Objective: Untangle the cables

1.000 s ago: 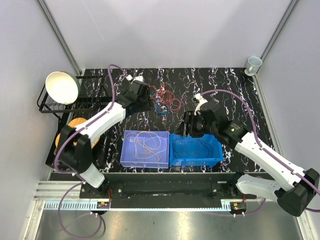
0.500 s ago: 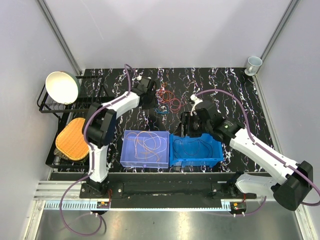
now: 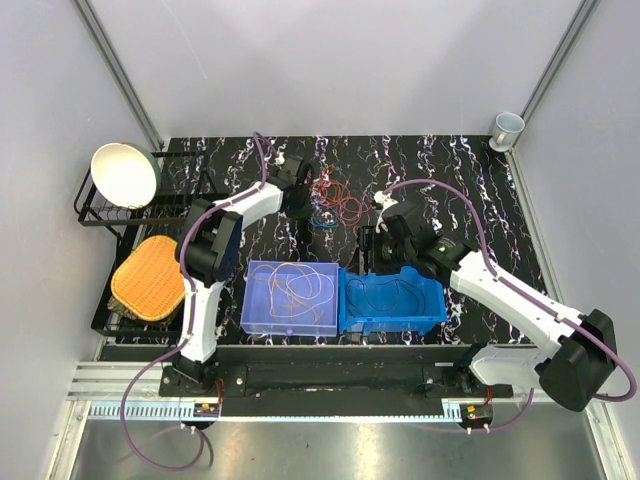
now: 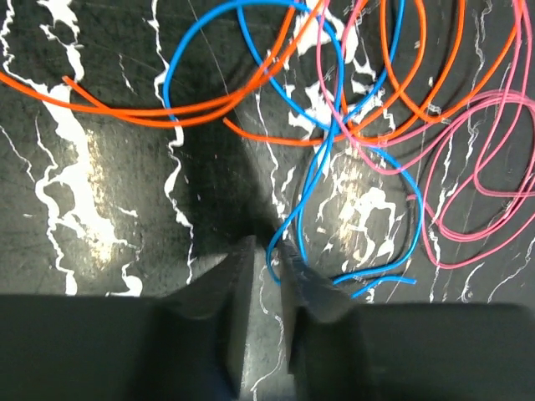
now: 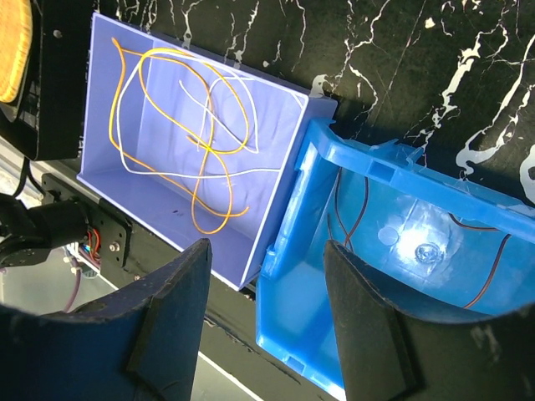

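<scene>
A tangle of cables (image 3: 335, 200) in red, orange, blue and pink lies at the back middle of the table. My left gripper (image 3: 300, 193) is at its left edge. In the left wrist view its jaws (image 4: 266, 251) stand almost together, tips down at the table, closing around a loop of the blue cable (image 4: 280, 267). Orange cables (image 4: 209, 104) and pink cables (image 4: 468, 192) spread beyond it. My right gripper (image 3: 373, 248) is open and empty above the seam between the two bins (image 5: 267, 292). The purple bin (image 5: 109, 150) holds orange and white cables. The blue bin (image 5: 334, 351) holds thin dark red cables.
The purple bin (image 3: 252, 320) and blue bin (image 3: 352, 318) stand side by side at the near edge. A black rack at left holds a white bowl (image 3: 125, 175) and an orange pad (image 3: 150, 275). A white cup (image 3: 508, 128) stands at the back right corner.
My left gripper has come down to the table at the tangle's edge. My right gripper has lowered slightly over the bins.
</scene>
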Robot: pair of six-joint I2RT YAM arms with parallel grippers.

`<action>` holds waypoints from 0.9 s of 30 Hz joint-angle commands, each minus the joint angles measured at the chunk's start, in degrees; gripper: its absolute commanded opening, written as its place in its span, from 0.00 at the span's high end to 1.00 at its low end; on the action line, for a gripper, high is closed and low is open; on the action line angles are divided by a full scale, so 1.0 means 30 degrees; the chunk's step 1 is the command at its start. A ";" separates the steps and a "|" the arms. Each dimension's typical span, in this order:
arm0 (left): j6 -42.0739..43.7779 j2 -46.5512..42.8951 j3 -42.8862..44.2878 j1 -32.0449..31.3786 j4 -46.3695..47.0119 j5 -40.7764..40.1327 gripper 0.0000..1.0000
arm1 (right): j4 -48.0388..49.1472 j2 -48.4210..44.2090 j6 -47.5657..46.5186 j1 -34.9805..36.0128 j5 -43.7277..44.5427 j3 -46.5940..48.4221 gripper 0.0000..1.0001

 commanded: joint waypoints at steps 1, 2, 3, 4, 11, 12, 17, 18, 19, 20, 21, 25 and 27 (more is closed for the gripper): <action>0.0319 0.0208 0.0679 0.0127 0.1014 0.1104 0.89 | 0.0540 0.0207 -0.0491 0.0024 0.0465 0.0465 0.37; 0.0320 0.0179 0.0679 0.0127 0.1160 0.1368 0.99 | 0.0569 0.0237 -0.0492 -0.0004 0.0494 0.0465 0.38; 0.0407 0.0179 0.0708 0.0127 0.1307 0.1515 1.00 | 0.0569 0.0266 -0.0521 -0.0005 0.0436 0.0465 0.38; 0.0436 0.0034 0.0737 0.0127 0.1279 0.1633 1.00 | 0.0540 0.0237 -0.0492 -0.0005 0.0436 0.0494 0.38; 0.2162 -0.3800 0.0736 0.0069 0.0169 0.2307 1.00 | 0.0394 -0.0524 -0.0637 -0.0004 0.0640 0.1020 0.38; 0.2803 -0.4675 0.1230 0.0069 -0.0646 0.2482 1.00 | 0.0422 -0.0757 -0.0696 -0.0005 0.0670 0.1138 0.38; 0.4624 -0.7053 0.3718 0.0010 -0.3782 0.4414 1.00 | 0.0452 -0.1432 -0.1076 -0.0005 0.0699 0.2015 0.38; 0.5148 -0.7782 0.4102 0.0010 -0.4108 0.4823 1.00 | 0.0394 -0.1752 -0.1106 0.0024 0.0670 0.2163 0.38; 0.5385 -0.8167 0.4425 -0.0019 -0.4373 0.5813 1.00 | 0.0451 -0.1900 -0.1107 0.0025 0.0554 0.2483 0.38; 0.5533 -0.8490 0.5212 -0.0019 -0.4955 0.6316 1.00 | 0.0510 -0.2308 -0.1194 -0.0004 0.0350 0.2631 0.38; 0.5882 -0.9073 0.5597 -0.0019 -0.5251 0.6901 1.00 | 0.0597 -0.2573 -0.1224 -0.0005 0.0261 0.2778 0.38; 0.6996 -1.0569 0.6801 -0.0194 -0.5986 1.0067 1.00 | 0.1532 -0.4241 -0.1545 -0.0005 -0.0500 0.3248 0.37; 0.7876 -1.1507 0.6627 -0.0370 -0.6103 1.0654 0.99 | 0.1944 -0.5442 -0.1692 0.0025 -0.0940 0.3277 0.36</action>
